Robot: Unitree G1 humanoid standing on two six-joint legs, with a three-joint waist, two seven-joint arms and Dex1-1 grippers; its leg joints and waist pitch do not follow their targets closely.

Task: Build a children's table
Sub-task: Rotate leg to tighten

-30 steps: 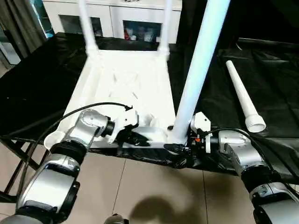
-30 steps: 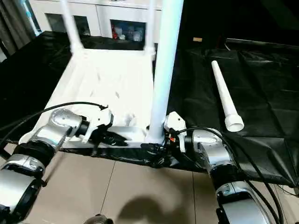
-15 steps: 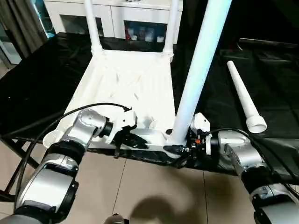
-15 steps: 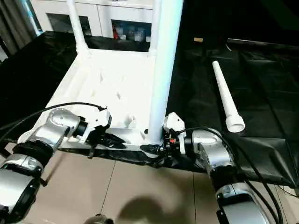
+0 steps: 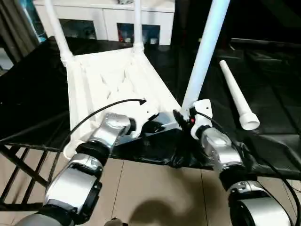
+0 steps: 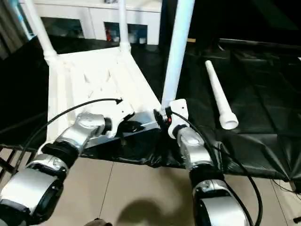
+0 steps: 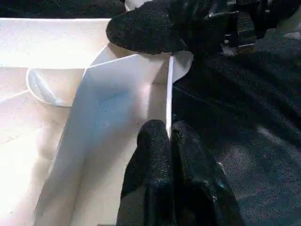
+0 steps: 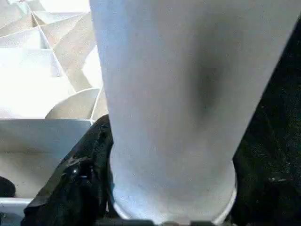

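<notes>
The children's table (image 5: 108, 80) lies upside down on the black-sheeted work table (image 5: 33, 94), ribbed underside up. Two white legs (image 5: 56, 28) (image 5: 137, 23) stand in its far corners. A third leg (image 5: 204, 52) rises tilted from the near right corner, and my right gripper (image 5: 181, 117) is shut around its base; one black finger (image 8: 80, 179) presses against the tube (image 8: 178, 94). My left gripper (image 7: 169, 132) is shut on the thin near rim of the table, close beside the right one. Another leg (image 5: 235, 94) lies loose on the sheet to the right.
A white glass-door cabinet (image 5: 108, 23) stands behind the work table. The table's near end sits at the work table's front edge, with tiled floor (image 5: 155, 188) below. Crumpled black sheet (image 5: 174, 150) hangs under both grippers.
The children's table has turned, its far end swinging left. The held leg and my right gripper have moved farther in, and my left gripper has shifted right along the rim.
</notes>
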